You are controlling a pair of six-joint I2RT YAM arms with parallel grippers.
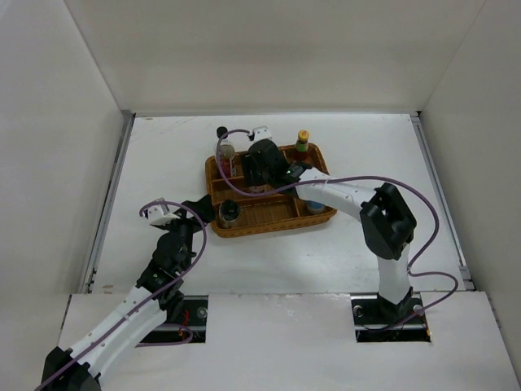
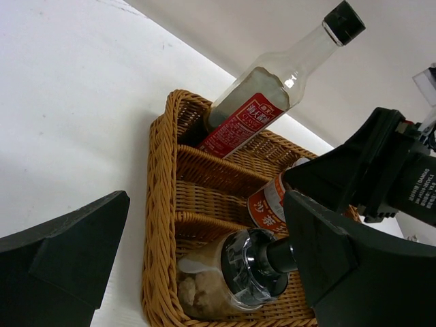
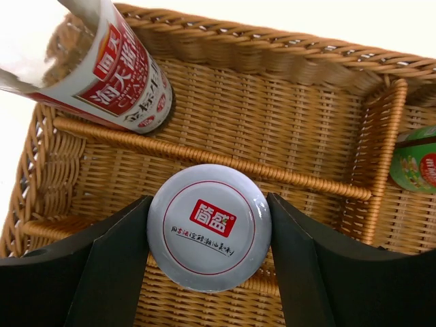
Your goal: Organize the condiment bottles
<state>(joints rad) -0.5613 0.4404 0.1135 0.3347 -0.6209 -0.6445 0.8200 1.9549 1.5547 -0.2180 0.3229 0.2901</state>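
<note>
Pale-lidded round jar (image 3: 209, 228) with a red logo stands upright inside the brown wicker divided tray (image 3: 272, 75). The right gripper (image 3: 208, 204) clamps its lid from both sides, probably for a straight vertical placement. The left gripper (image 2: 204, 204) gapes beside the dark-lidded glass jar (image 2: 238, 272).

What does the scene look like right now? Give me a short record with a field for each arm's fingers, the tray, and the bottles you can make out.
tray: brown wicker tray, divided, mid-table
left fingers: open, at the tray's near-left corner, dark-lidded jar beside them
right fingers: inside the tray, closed on the pale-lidded jar
black-capped clear bottle: red label, in the far-left compartment
yellow-capped bottle: at the tray's far-right corner
</note>
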